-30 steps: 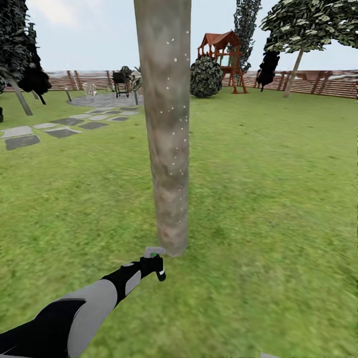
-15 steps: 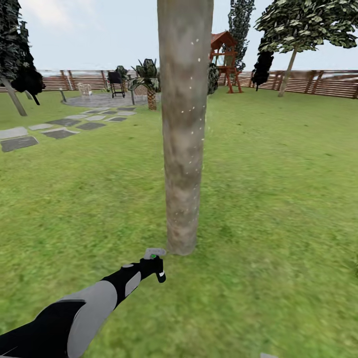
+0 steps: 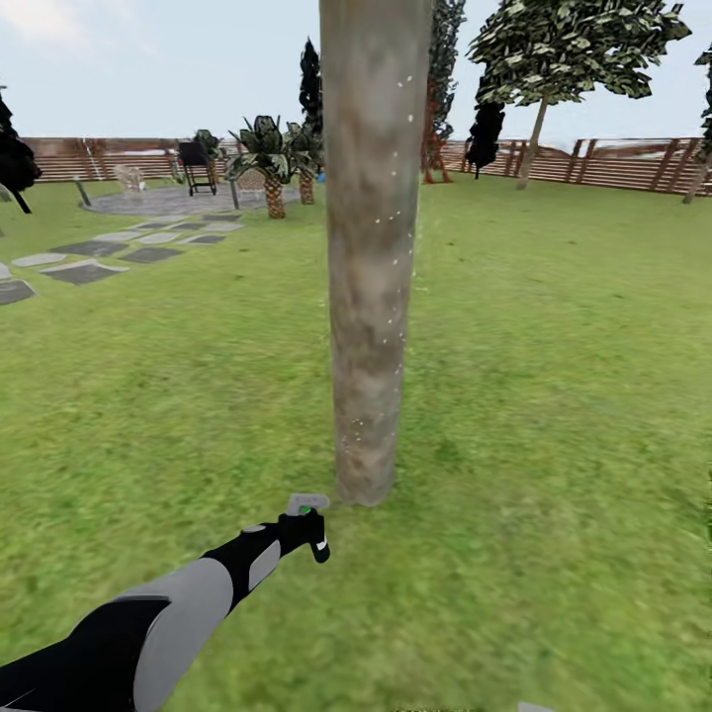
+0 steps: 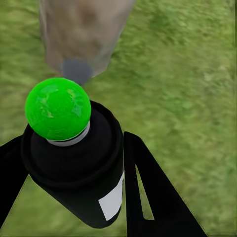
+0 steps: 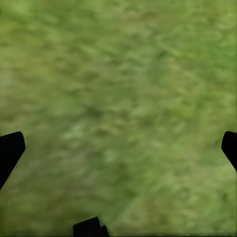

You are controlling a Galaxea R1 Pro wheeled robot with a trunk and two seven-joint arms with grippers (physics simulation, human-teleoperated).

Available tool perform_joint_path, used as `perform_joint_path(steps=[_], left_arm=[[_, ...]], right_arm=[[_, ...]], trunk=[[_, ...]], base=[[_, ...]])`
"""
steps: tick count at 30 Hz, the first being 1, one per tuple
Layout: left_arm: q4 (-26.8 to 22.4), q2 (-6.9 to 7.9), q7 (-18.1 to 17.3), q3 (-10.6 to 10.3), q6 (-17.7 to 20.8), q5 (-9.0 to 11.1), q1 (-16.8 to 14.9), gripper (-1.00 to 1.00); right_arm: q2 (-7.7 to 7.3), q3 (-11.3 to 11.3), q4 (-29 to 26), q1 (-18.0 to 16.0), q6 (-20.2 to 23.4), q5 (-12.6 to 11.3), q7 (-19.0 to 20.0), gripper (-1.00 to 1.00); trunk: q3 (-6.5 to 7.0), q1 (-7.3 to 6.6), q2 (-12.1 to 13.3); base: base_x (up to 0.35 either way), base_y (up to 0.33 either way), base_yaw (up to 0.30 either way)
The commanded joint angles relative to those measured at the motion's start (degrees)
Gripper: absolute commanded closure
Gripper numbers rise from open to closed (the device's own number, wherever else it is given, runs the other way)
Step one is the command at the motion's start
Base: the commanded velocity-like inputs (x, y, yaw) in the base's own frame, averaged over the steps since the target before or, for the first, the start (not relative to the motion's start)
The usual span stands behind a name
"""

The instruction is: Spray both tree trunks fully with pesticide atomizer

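Left hand (image 3: pixel 305 529) is extended forward and low over the lawn (image 3: pixel 554 396), clamped on the pesticide atomizer (image 3: pixel 309 522). In the left wrist view both black fingers (image 4: pixel 153 197) press the sides of the near-black bottle (image 4: pixel 84 168), whose whitish label and a green rounded cap face the camera. The bottle's top points toward the foot of the near tree trunk (image 3: pixel 374 247), just beside it and not touching.

The trunk is a mottled grey-brown column, upright at centre, dotted with small white specks. A second tree (image 3: pixel 554 59) with a flat green crown stands far right by the wooden fence (image 3: pixel 613 163).

Right hand (image 5: pixel 118 148): fingertips (image 5: pixel 10 150) spread wide at the frame edges, nothing between them, over grass.

Far left: stone patio (image 3: pixel 163 203), stepping slabs and short palms (image 3: pixel 269 158).
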Motion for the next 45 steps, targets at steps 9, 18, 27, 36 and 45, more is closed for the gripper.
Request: perform_joint_path(steps=[9,18,27,36,45], left_arm=[[0.0,0.01,-0.2,0.4,-0.1,-0.1,0.0,1.0],[0.0,0.01,-0.2,0.4,-0.2,-0.1,0.1,1.0],[0.0,0.01,-0.2,0.4,-0.2,-0.1,0.1,1.0],[0.0,0.05,-0.2,0.4,-0.2,-0.2,0.1,1.0],[0.0,0.1,-0.2,0.4,-0.2,-0.2,0.1,1.0]], right_arm=[[0.01,-0.4,0.3,-0.1,-0.6,-0.1,0.1,-1.0],[0.01,-0.4,0.2,-0.1,-0.6,-0.1,0.1,-1.0],[0.01,-0.4,0.2,-0.1,-0.6,-0.1,0.1,-1.0],[0.01,-0.4,0.3,-0.1,-0.6,-0.1,0.0,-1.0],[0.01,-0.4,0.2,-0.1,-0.6,-0.1,0.1,-1.0]], trunk=[[-0.04,-0.01,0.0],[-0.04,-0.01,0.0],[-0.06,-0.01,0.0],[-0.32,-0.01,0.0],[-0.33,-0.01,0.0]], base=[[0.0,0.147,-0.29],[-0.091,0.174,-0.182],[-0.002,0.277,-0.214],[-0.097,0.105,-0.184],[-0.038,0.245,-0.006]])
